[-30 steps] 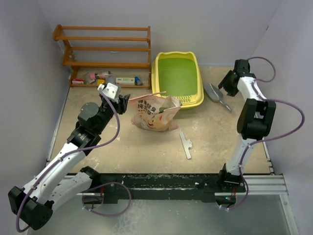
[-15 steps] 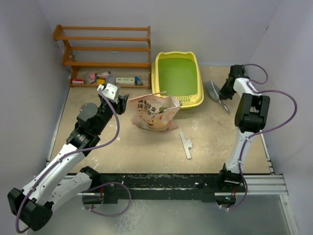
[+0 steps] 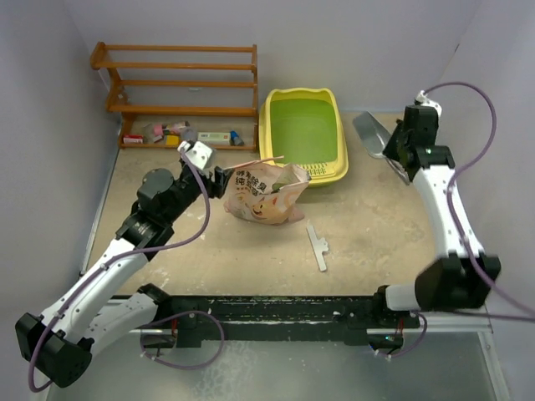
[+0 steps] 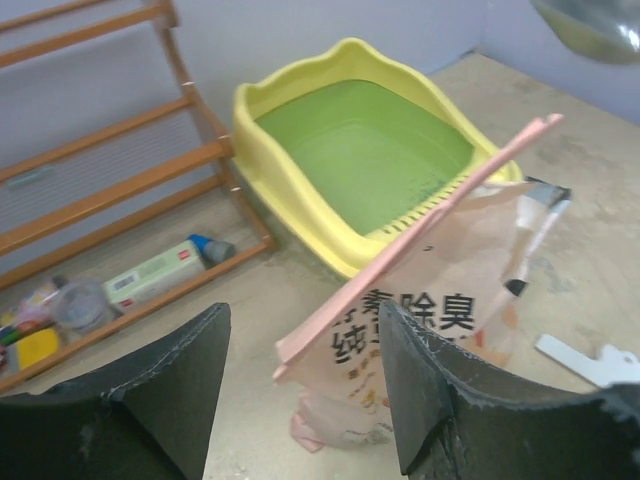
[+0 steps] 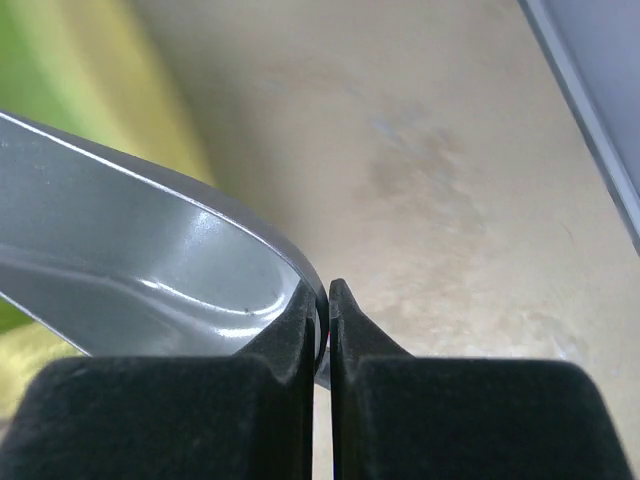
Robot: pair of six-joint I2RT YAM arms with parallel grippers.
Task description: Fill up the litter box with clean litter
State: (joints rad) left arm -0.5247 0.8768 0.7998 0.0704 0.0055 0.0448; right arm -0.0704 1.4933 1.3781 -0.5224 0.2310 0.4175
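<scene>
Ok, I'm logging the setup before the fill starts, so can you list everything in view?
litter box: one, yellow with bare green basin, far middle
litter bag: one, pink-tan printed, in front of the box
scoop: one, grey, held right of the box
shelf rack: one, brown wood, far left
small items: several, mixed colours, rack's bottom shelf
flat strip: one, white, nearer than the bag, to its right
left gripper: one, black, open at the bag's top edge
right gripper: one, black, shut on the scoop
</scene>
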